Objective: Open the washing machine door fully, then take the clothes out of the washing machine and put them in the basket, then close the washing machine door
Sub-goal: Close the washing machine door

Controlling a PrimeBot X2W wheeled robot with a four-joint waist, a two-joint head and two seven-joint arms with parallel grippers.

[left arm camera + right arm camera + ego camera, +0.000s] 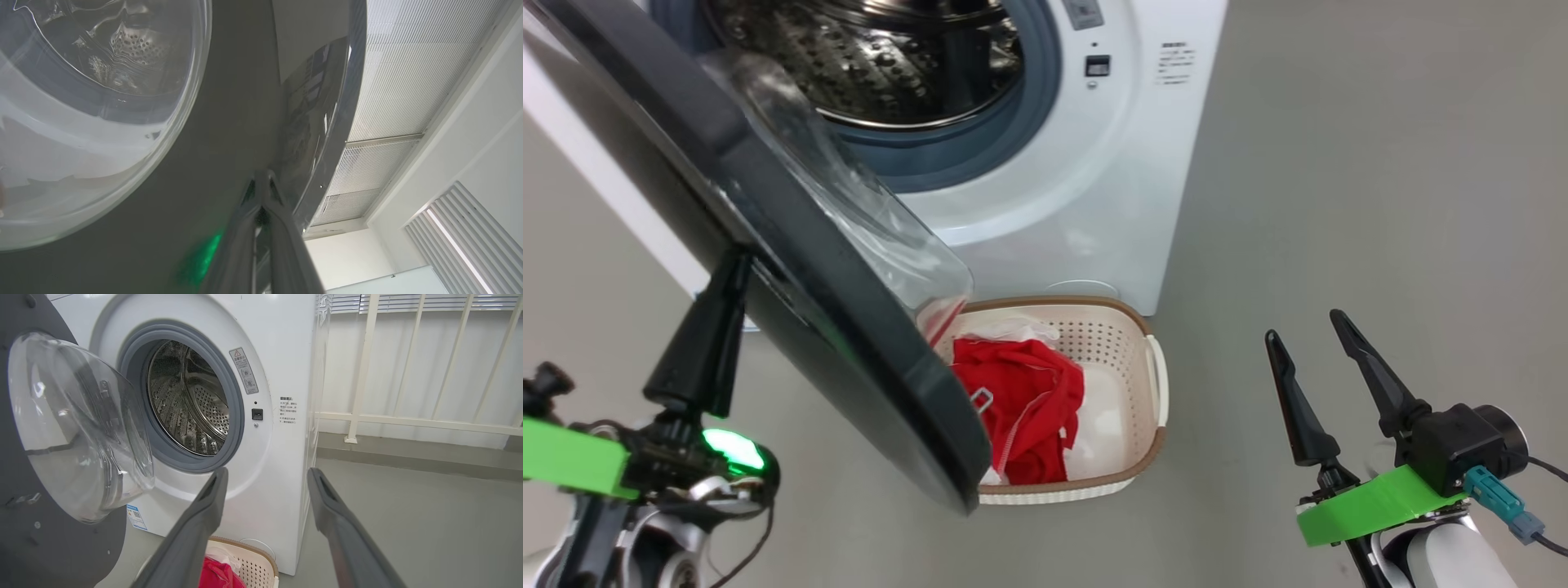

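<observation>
The white washing machine (pixel 1086 204) stands at the top, its steel drum (pixel 188 400) showing no fabric inside. The washing machine door (pixel 792 245) hangs partly open, its black rim slanting across the left toward me, with its glass bowl (pixel 69 424) facing the drum. My left gripper (pixel 737 269) is shut, and its tips (pixel 263 179) rest against the door's dark outer face near the rim. The red clothes (pixel 1021 408) lie in the cream basket (pixel 1127 327) on the floor below the door. My right gripper (pixel 1303 325) hangs open and holds nothing, right of the basket.
Grey floor (pixel 1380 204) stretches right of the machine and basket. A white railing (pixel 408 420) runs along the wall beyond the machine's right side. The door's lower edge overhangs the basket's left part.
</observation>
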